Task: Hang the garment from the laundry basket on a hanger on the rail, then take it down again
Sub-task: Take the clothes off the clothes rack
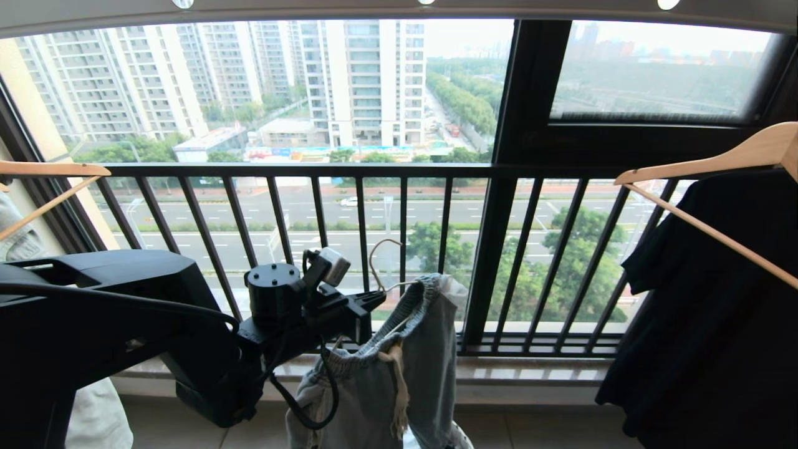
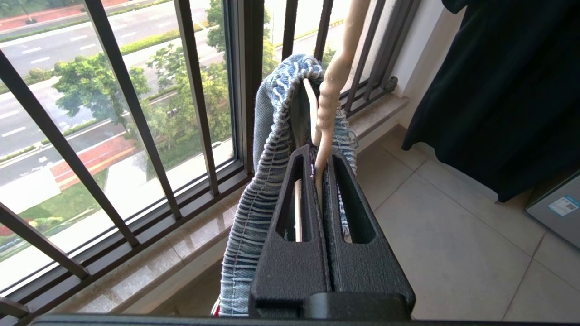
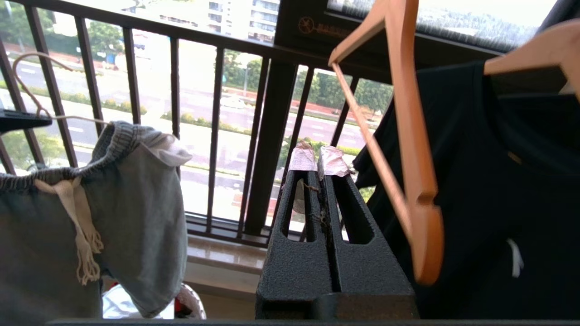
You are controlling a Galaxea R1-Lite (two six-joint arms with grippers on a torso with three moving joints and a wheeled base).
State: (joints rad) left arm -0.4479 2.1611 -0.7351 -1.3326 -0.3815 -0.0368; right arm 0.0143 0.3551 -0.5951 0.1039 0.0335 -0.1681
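Barred balcony, ribbed denim garment, wire hanger

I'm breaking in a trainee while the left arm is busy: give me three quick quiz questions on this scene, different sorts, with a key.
1. True or false: the left gripper is shut on the hanger.
2. Which best describes the shorts?
A. draped on the hanger in front of the railing
B. lying on the floor
C. held by the right gripper
3. Fill in: the black shirt hangs on a ____ hanger.

Key: 1 true; 2 A; 3 wooden.
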